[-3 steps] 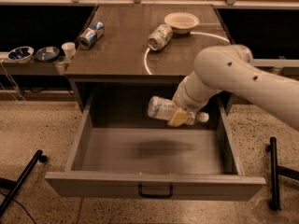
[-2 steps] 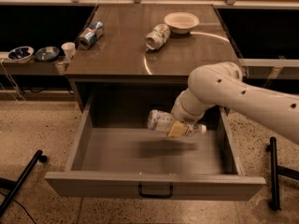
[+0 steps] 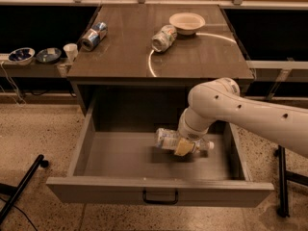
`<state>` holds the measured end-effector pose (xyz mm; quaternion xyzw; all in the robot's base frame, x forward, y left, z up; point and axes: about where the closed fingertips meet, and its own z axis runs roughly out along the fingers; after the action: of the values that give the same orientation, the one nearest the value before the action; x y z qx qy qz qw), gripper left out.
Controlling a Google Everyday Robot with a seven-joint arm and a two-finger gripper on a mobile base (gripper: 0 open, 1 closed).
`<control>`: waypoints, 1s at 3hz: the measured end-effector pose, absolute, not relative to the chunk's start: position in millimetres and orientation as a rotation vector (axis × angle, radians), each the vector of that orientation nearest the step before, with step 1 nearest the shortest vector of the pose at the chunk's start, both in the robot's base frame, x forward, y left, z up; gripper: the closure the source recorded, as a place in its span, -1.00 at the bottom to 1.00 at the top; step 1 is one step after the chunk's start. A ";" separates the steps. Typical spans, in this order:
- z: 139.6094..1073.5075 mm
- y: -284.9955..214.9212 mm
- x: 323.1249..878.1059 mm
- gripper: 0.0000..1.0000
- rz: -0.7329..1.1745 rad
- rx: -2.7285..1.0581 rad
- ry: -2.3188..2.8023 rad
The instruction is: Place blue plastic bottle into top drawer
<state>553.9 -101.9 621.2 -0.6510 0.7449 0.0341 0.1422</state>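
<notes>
The gripper [image 3: 184, 146] has come down into the open top drawer [image 3: 159, 190] over the last second, carrying the blue plastic bottle [image 3: 166, 138] from roughly the level of the drawer's rim to low over the drawer floor. The jaws are opening around the bottle's middle, one tan finger pad [image 3: 183, 147] showing against its label. The bottle lies on its side with its white cap [image 3: 210, 146] pointing toward the right wall, and it sits right of centre in the drawer. A soft shadow lies on the floor under and to the left of it; whether it already touches the floor cannot be told. The white arm [image 3: 240, 112] reaches in from the right, over the drawer's right side. Judging from this, the carry is almost finished: what remains is to finish letting go of the bottle and lift clear without dragging it.
</notes>
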 end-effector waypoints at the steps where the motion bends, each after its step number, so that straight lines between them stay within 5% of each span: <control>1: 620.0 -102.0 553.3 -0.30 0.098 -1.881 2.151; 2: 619.9 -102.0 553.2 -0.77 0.099 -1.881 2.152; 3: 619.9 -102.0 553.2 -1.00 0.099 -1.881 2.152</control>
<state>553.2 -102.0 619.9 -0.6512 0.7450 0.0341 0.1406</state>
